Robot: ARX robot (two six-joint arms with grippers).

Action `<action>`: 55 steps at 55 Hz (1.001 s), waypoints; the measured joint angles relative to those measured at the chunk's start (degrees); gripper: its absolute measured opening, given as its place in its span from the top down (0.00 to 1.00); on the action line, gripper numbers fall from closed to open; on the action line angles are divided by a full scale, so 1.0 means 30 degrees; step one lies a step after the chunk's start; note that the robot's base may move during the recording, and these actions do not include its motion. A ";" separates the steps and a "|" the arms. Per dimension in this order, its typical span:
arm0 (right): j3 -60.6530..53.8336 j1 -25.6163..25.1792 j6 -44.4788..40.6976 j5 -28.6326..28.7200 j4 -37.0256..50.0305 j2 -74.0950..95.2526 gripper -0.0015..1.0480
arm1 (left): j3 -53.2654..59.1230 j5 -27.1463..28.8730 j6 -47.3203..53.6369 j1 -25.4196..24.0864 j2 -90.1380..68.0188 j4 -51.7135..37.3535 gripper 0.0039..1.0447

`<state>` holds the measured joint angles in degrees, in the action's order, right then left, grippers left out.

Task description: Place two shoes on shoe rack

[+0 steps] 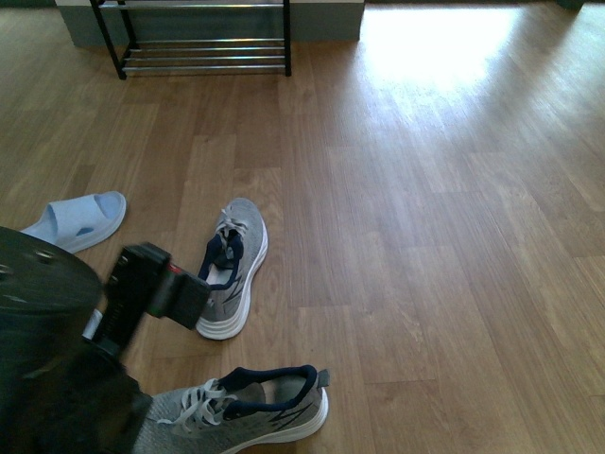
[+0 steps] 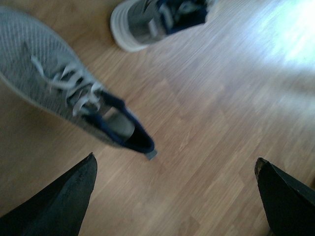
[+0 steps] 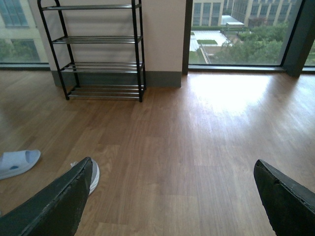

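Low in the front view's left corner bulks the left arm. Just beside it, at the bottom edge, a grey shoe lies on the wooden floor. Above it, left of centre, lies the other shoe. Both are well apart from the shoe rack at upper left. Left pincer and right pincer gape wide, holding nothing.

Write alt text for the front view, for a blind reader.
Two grey sneakers lie apart on a wood floor, partly behind the robot's dark left arm at lower left. A blue slide lies further left; the shoe rack stands far back.
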<state>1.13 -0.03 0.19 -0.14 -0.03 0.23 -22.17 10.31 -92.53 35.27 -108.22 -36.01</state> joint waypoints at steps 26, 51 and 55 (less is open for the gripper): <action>0.0000 0.0000 0.0000 0.0007 0.0000 0.0000 0.09 | -0.4823 -0.3082 -0.3934 -0.2586 -0.9537 0.0189 0.09; 0.0000 0.0000 0.0000 0.0007 0.0000 0.0000 0.09 | -0.8378 -0.4022 -0.5355 -0.1260 -1.1912 0.2761 0.09; 0.0000 0.0000 0.0000 0.0000 0.0000 0.0000 0.09 | -0.8590 -0.4080 -0.5632 -0.1268 -1.2233 0.3067 0.09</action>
<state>1.13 -0.03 0.19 -0.14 -0.03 0.23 -47.94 -1.93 -109.43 31.46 -144.92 -26.81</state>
